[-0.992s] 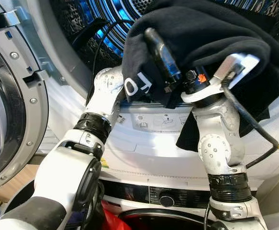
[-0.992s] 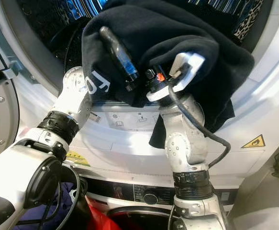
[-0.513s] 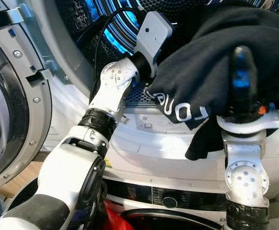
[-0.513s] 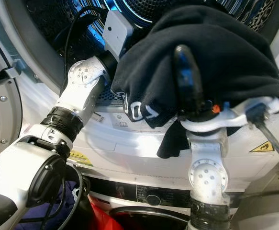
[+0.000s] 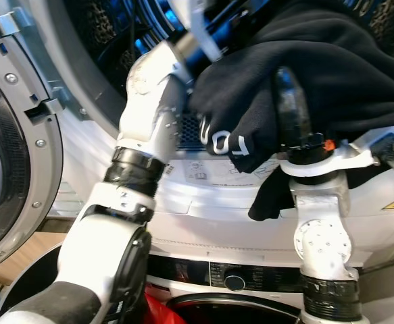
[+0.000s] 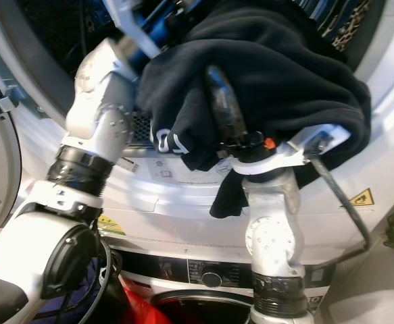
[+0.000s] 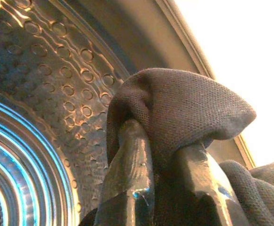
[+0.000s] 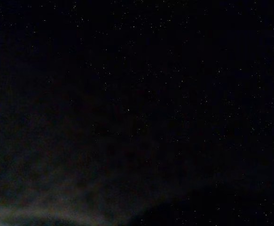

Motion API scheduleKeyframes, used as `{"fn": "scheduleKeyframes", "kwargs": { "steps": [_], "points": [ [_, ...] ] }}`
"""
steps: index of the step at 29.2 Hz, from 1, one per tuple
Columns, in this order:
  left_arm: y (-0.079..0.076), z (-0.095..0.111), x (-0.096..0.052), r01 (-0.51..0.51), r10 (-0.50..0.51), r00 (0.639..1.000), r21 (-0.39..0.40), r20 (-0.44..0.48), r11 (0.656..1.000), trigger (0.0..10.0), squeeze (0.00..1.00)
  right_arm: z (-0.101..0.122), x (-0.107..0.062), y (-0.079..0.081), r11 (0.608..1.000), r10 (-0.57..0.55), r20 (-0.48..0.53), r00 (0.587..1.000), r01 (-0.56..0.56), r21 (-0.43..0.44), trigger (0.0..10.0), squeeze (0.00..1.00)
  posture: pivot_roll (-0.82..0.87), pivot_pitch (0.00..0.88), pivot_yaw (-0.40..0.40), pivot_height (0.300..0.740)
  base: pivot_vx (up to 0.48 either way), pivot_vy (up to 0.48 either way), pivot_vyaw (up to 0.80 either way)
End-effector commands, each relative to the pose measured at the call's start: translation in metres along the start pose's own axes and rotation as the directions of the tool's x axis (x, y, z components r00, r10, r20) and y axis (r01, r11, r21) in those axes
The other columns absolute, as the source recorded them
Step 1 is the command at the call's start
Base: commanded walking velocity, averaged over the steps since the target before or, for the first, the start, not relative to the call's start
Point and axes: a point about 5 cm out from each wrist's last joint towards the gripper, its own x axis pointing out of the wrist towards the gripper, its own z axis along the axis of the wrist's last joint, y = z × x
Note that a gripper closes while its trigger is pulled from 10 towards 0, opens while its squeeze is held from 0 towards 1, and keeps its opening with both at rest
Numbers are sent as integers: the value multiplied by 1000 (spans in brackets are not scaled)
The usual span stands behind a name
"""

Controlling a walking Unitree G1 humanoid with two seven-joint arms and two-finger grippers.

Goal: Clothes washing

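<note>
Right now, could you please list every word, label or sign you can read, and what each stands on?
"TO", partly folded away: white letters on the black garment.
Yellow warning triangle on the dryer front: symbol blurred.
Instruction sticker below the dryer opening: too small to read.

You see the black garment (image 5: 332, 74) draped over the drum's (image 5: 109, 34) front rim (image 5: 203, 196), hanging down.
</note>
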Motion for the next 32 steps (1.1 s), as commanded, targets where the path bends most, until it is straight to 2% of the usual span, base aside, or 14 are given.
{"fn": "scheduleKeyframes", "kwargs": {
  "steps": [1,5,7,9,10,12,14,18,21,23,24,28,30,32],
  "points": [
    [-12,26,15,135,-139,988,56,71,989,10000,0,-20,1,-7,995,-93,-80,992,95,22,10000,0,51,0,153,740,0,0,0],
    [-5,44,7,157,-158,987,43,36,987,10000,0,-32,1,-8,993,-110,-88,990,114,42,10000,0,67,0,148,740,0,0,0],
    [6,49,2,98,-96,995,114,-24,989,10000,0,-37,1,-8,992,-113,-88,990,117,48,10000,0,71,0,147,740,0,0,0],
    [14,47,-3,82,-52,991,250,-126,965,10000,0,-38,1,-8,991,-120,-83,989,125,56,10000,0,76,0,147,740,0,0,0],
    [17,42,-10,126,-48,968,313,-246,941,10000,0,-39,0,-9,990,-128,-79,989,133,57,10000,0,80,0,146,740,0,0,0],
    [17,35,-20,219,-95,920,297,-380,929,10000,0,-39,0,-10,989,-134,-77,988,139,53,10000,0,82,0,146,740,0,0,0],
    [18,29,-28,286,-137,876,268,-462,920,10000,0,-38,-1,-12,988,-149,-74,986,152,41,10000,0,74,0,151,740,0,0,0],
    [23,39,-24,262,-136,894,251,-428,932,10000,0,-38,0,-14,988,-153,-75,985,155,26,10000,0,72,0,155,740,0,0,0],
    [30,52,-20,235,-117,910,261,-398,936,10000,0,-38,-1,-14,986,-163,-71,984,165,22,10000,0,73,0,155,740,0,0,0],
    [39,69,-20,216,-114,920,241,-375,946,10000,0,-39,-4,-14,985,-170,-80,982,171,17,10000,0,74,0,155,740,0,0,0],
    [39,69,-20,216,-114,920,241,-375,946,10000,0,-39,-4,-14,985,-170,-80,982,171,17,10000,0,74,0,155,740,0,0,0],
    [44,96,-20,195,-143,955,186,-258,963,10000,0,-43,-5,-13,984,-175,-86,981,177,19,10000,0,74,0,159,740,0,0,0],
    [45,100,-20,194,-151,960,171,-237,966,10000,0,-43,-5,-12,984,-175,-86,981,177,21,10000,0,74,0,159,740,0,0,0],
    [45,108,-24,224,-192,952,116,-237,968,10000,0,-45,-5,-12,983,-178,-87,980,181,21,10000,0,78,0,163,740,0,0,0]
  ]
}}
